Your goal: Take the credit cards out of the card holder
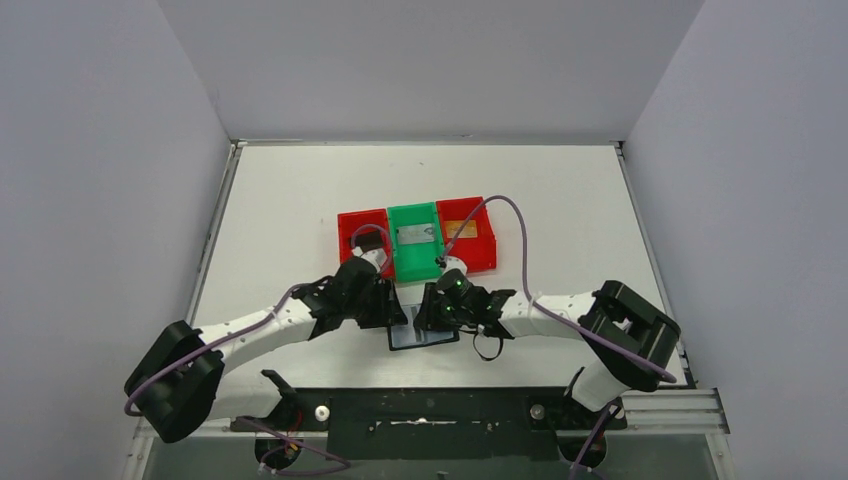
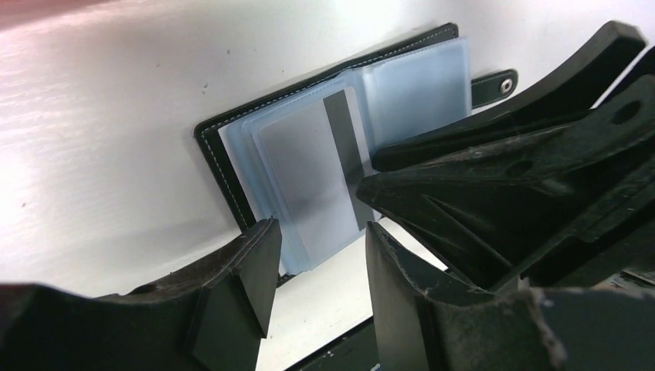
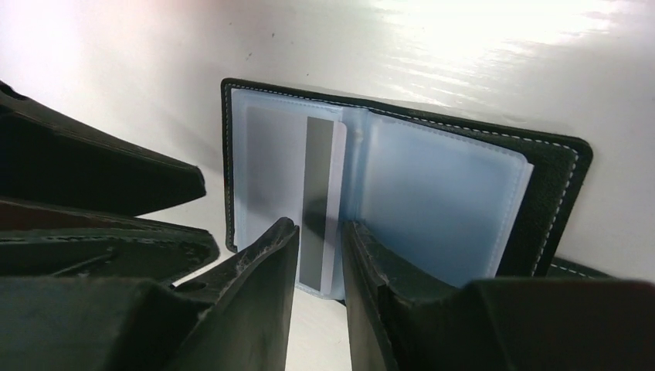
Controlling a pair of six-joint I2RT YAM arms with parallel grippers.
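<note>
One open black bifold card holder (image 1: 425, 338) lies on the white surface (image 1: 290, 220), one grey striped card (image 3: 286, 162) in its pocket. Left claw (image 2: 320, 232) spread at its edge; right claw (image 3: 320, 232) slightly parted at the card's end. Beyond: two red plastic bins (image 1: 342, 235), one green plastic bin (image 1: 412, 262).

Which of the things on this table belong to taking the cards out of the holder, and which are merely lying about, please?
Belongs to the job: open card holder; striped card in its pocket; silver-grey card; orange-gold card.
Lying about: green bin holding the silver-grey card; right red bin holding the orange-gold card; left red bin.
</note>
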